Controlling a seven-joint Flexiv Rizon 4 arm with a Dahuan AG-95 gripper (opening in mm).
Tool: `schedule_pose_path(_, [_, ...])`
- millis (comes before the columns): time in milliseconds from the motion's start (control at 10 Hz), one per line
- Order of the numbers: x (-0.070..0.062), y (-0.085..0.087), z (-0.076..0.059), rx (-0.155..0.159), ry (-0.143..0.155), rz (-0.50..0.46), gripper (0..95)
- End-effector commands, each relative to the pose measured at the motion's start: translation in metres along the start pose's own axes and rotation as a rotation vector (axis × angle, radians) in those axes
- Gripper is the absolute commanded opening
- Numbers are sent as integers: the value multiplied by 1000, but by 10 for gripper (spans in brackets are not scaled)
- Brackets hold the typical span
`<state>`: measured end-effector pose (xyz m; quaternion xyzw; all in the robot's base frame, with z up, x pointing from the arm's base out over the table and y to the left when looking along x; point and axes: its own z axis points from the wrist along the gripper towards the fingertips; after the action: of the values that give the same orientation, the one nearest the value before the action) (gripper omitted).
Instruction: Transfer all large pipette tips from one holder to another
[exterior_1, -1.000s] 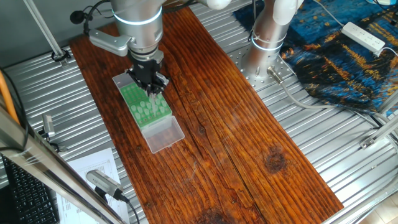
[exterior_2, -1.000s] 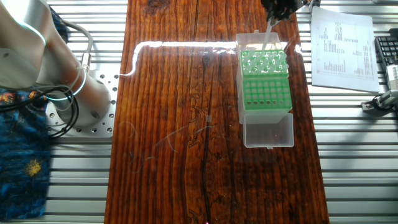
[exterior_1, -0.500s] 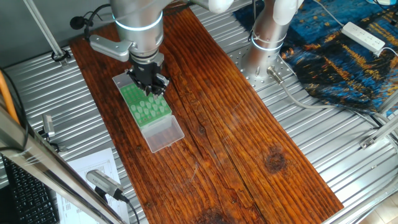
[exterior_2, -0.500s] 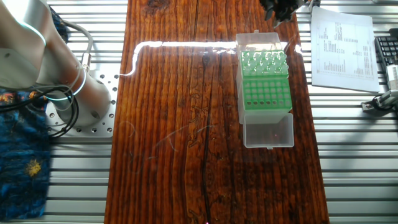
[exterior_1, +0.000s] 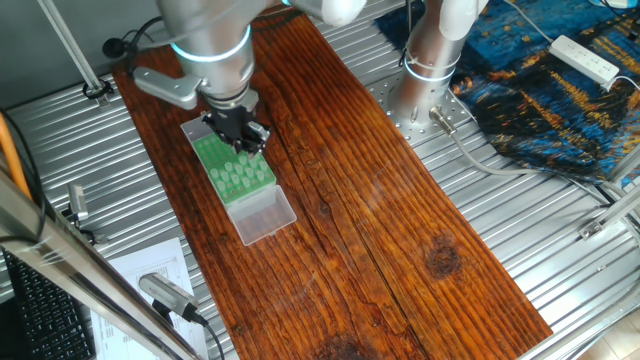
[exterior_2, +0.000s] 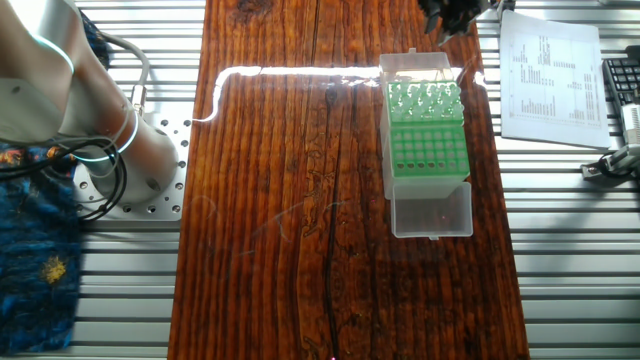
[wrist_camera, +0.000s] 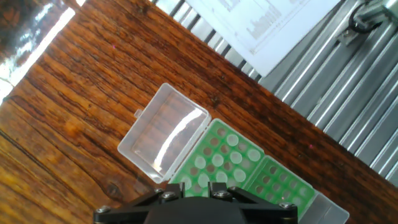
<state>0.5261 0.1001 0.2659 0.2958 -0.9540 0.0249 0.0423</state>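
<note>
A green rack (exterior_2: 427, 150) stands in a clear box on the wooden board. The large pipette tips (exterior_2: 425, 98) are whitish and fill the rows at one end of the rack; the holes at the other end (exterior_2: 428, 152) are empty. In the hand view the tips (wrist_camera: 217, 155) show as pale round tops just ahead of the fingers (wrist_camera: 179, 187). My gripper (exterior_1: 243, 143) hangs above the rack's tip end, also at the top edge of the other fixed view (exterior_2: 447, 20). It is open (wrist_camera: 199, 186), with only green rack showing between the fingers.
The box's clear lid (wrist_camera: 165, 140) lies open beside the tip end, and a clear tray section (exterior_2: 432, 210) juts out past the empty end. A printed sheet (exterior_2: 550, 75) lies on the metal table next to the board. The arm's base (exterior_1: 430, 70) stands across the board.
One second ago a tip hung from my gripper over the rack. Now the gripper carries none, and it has stayed in place over the rack.
</note>
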Motion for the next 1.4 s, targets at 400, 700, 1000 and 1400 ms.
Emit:
schedule_pose_path(400, [15, 1, 6, -51, -31, 252, 0])
schedule_pose_path(700, [28, -16, 9, -42, -33, 290, 0])
schedule_pose_path(1000, [57, -69, 34, -65, -64, 267, 0])
schedule_pose_path(1400, [67, -85, 38, -100, -52, 322, 0])
